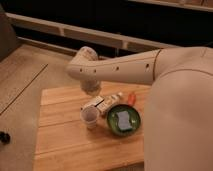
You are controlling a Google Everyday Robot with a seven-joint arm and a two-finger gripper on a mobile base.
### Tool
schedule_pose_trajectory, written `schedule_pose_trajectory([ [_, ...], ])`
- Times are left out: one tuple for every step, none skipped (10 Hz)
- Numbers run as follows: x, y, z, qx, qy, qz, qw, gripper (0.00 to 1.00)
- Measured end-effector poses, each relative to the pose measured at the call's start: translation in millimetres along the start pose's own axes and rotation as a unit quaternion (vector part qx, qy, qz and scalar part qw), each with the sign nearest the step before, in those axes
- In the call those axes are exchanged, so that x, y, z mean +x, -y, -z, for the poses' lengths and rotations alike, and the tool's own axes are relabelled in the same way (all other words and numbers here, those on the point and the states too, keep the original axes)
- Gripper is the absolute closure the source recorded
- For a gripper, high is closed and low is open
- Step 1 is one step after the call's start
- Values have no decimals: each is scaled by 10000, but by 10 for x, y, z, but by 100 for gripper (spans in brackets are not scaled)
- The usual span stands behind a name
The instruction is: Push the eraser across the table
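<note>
The eraser (pixel 96 104), a small whitish oblong block with a dark end, lies on the light wooden table (pixel 60 135) just behind a small cup (pixel 90 117). My gripper (pixel 92 91) hangs from the big white arm (pixel 125 70), which reaches in from the right. In the picture the gripper sits above and behind the eraser's left end. I cannot tell whether it touches the eraser.
A green bowl (pixel 113 128) holding a blue-grey square sponge (pixel 123 120) stands right of the cup. A pale elongated item (pixel 114 100) and a small orange thing (pixel 131 97) lie behind the bowl. My white body (pixel 180 120) covers the table's right side.
</note>
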State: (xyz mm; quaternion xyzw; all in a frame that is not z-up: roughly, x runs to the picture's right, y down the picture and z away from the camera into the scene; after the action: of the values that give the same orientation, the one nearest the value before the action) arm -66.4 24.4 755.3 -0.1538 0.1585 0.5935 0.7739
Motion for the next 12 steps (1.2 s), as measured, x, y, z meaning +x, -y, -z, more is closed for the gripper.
schedule_pose_trajectory([
  [-83,-60,-140,-80,33,222,9997,100],
  [-144,-56,-310,-155,11,437,9989,100],
  [-195,-71,-446,-295,4,593,9978,100],
  [-222,-80,-546,-449,-6,644,9969,100],
  [-241,-83,-693,-697,-37,666,9953,100],
  [-253,-72,-803,-873,-56,673,9939,100],
  [-233,-69,-888,-1010,-112,663,9926,100],
  [-197,-74,-980,-1141,-196,658,9911,100],
  [-120,-50,-1070,-1222,-333,645,9898,100],
  [-58,-12,-1123,-1254,-440,622,9892,100],
  [26,60,-1197,-1258,-588,573,9887,100],
  [89,115,-1272,-1256,-713,541,9880,100],
])
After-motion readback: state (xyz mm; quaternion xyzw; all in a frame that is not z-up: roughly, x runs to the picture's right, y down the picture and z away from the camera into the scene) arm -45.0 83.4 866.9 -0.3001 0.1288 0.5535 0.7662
